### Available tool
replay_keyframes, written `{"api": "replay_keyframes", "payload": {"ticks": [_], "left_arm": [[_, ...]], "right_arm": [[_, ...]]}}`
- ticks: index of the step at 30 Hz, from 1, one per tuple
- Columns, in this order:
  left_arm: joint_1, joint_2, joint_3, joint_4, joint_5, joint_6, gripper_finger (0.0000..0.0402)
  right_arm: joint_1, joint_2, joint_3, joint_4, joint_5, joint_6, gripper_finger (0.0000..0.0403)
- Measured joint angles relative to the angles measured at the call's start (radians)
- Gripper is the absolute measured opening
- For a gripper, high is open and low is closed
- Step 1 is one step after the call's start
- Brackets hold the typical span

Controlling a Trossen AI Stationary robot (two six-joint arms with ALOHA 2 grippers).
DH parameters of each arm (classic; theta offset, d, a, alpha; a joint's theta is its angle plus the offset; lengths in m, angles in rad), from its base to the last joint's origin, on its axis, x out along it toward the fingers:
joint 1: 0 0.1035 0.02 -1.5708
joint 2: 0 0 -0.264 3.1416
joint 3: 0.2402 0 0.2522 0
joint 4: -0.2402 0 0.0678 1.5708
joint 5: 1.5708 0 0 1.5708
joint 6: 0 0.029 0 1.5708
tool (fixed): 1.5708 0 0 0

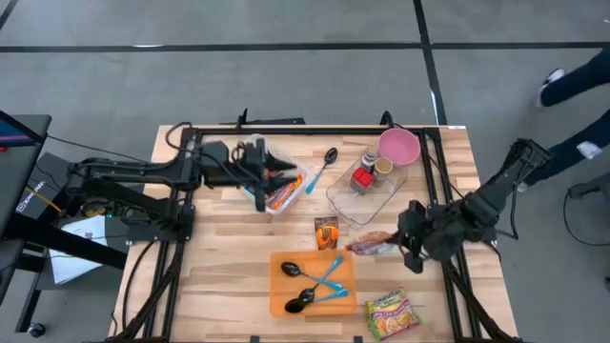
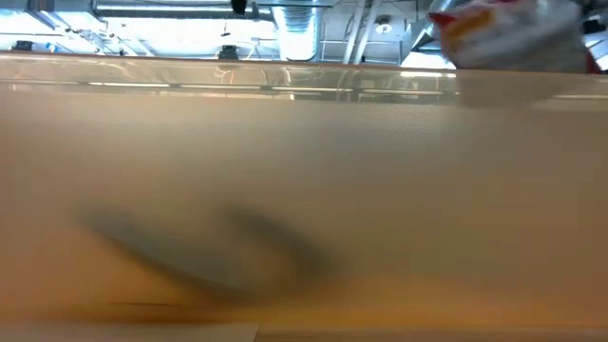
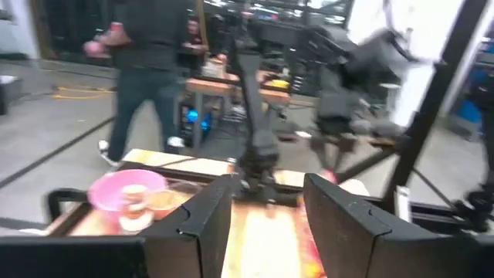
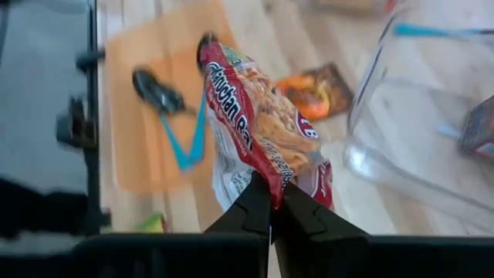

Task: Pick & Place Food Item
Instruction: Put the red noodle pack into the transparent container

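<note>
A red snack packet [image 1: 372,245] with printed noodles is in my right gripper [image 1: 405,238], which is shut on it right of the orange tray [image 1: 286,262]. The packet also shows in the right wrist view [image 4: 258,108] and at the top right of the low view [image 2: 508,33]. My left gripper [image 1: 262,173] is open and empty at the back left, above a small clear tub [image 1: 284,193] of items. In its wrist view its fingers [image 3: 197,224] stand apart. My right gripper pinches the packet's near edge [image 4: 272,176] between its two fingers. The fingers come from the table's right side, slanting down. The packet sticks out beyond the fingertips toward the table's left and looks lifted clear of the wood.
The orange tray holds black spoons with blue handles [image 1: 310,286]. A small orange packet [image 1: 327,232] and a green-yellow noodle packet [image 1: 391,314] lie on the table. At the back stand a clear container [image 1: 376,195], a pink bowl [image 1: 398,145] and a black spoon [image 1: 329,157]. A person [image 3: 143,69] stands beyond the table.
</note>
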State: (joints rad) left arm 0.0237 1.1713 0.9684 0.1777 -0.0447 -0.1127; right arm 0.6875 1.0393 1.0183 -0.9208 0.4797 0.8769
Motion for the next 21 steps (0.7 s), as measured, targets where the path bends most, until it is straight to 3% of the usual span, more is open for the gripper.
{"api": "replay_keyframes", "payload": {"ticks": [6,12,21], "left_arm": [[-0.135,0.137,0.055,0.088,-0.125,0.098,0.0184],[-0.145,0.296,0.188,0.092,-0.149,0.126,0.0201],[-0.135,0.405,0.255,0.029,-0.023,0.187,0.0194]], "right_arm": [[-0.174,0.013,0.076,0.042,-0.016,-0.083,0.0000],[-0.322,0.053,0.097,0.173,-0.109,-0.214,0.0000],[-0.418,0.096,0.097,0.278,-0.172,-0.252,0.0000]]}}
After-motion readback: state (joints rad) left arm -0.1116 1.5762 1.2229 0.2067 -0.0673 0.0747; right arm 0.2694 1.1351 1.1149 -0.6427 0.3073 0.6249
